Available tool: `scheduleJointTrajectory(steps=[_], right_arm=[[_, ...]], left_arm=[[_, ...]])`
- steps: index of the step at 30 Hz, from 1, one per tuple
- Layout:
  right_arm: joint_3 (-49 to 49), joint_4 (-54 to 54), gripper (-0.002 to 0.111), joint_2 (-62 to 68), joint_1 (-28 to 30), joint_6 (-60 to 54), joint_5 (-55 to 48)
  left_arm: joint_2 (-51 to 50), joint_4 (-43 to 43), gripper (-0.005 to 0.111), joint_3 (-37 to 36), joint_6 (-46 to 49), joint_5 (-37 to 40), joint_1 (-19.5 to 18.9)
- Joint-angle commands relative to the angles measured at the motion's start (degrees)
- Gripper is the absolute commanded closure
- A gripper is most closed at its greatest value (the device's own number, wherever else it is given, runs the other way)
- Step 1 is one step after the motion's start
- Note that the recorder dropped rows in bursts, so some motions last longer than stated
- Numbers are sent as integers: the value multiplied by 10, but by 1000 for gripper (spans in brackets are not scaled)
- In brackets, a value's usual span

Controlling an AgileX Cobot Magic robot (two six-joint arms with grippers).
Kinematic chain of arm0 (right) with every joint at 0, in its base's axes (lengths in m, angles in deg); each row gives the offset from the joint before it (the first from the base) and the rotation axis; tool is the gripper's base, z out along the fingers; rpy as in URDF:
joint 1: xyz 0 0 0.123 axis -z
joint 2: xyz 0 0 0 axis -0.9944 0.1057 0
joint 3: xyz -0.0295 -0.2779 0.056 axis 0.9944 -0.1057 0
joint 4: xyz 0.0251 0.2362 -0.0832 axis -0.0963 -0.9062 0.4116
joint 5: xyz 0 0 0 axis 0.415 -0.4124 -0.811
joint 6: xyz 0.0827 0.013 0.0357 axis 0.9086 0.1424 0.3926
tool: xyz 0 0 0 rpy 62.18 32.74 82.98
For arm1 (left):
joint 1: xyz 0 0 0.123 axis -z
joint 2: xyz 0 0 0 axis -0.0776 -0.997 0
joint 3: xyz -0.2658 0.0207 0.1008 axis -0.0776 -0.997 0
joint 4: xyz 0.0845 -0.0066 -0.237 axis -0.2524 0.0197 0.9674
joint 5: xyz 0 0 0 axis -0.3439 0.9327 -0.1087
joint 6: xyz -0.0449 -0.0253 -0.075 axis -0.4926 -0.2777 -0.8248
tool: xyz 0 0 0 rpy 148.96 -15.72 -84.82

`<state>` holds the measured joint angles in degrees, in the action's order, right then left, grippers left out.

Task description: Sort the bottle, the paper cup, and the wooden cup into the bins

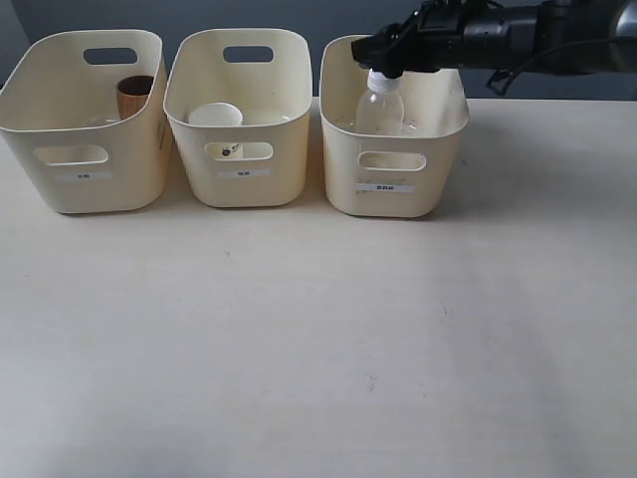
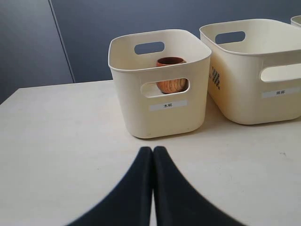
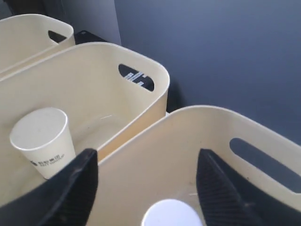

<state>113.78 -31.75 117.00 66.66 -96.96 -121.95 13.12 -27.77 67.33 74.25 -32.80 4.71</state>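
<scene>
Along the far side of the desk point(image 1: 318, 349) stand three cream bins in a row. Left bin point(image 1: 85, 119): holds the wooden cup point(image 1: 134, 96), upright toward its right wall; in the left wrist view the cup point(image 2: 171, 74) shows partly through the front slot handle, above a small white label. Middle bin point(image 1: 239, 115): holds the paper cup point(image 1: 215, 116), upright, its dark printed mark facing the right wrist camera point(image 3: 43, 141). Right bin point(image 1: 393, 124): holds the bottle point(image 1: 380, 108), upright, with its white cap point(image 3: 171, 214) level with the bin's rim. Right gripper point(image 1: 386, 60): reaches in from the far right and sits directly over the cap; its two dark fingers point(image 3: 68, 186) are spread wide, one on each side of the cap, with clear gaps between fingers and cap. Left gripper point(image 2: 153, 160): high over bare desk in front of the left bin, its fingers pressed together, holding nothing.
</scene>
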Motion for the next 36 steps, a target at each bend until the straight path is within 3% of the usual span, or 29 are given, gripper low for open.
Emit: scheduleJointTrajectory(steps=[1,6,15,24,36], right_arm=[[3,102,67,-67,6,90,-1],[3,217,109,-133,6,182,-11],[-5,324,108,-224,6,289,-47],[-125,339,108,-317,6,284,54],[-213,342,108,-414,6,283,80]], left_arm=[[-2,-1,107,1,-2,-8,2],[-2,-1,107,1,-2,-8,2],[-2,-1,107,1,-2,-8,2],[-2,-1,107,1,-2,-8,2],[-2,-1,107,1,-2,-8,2]])
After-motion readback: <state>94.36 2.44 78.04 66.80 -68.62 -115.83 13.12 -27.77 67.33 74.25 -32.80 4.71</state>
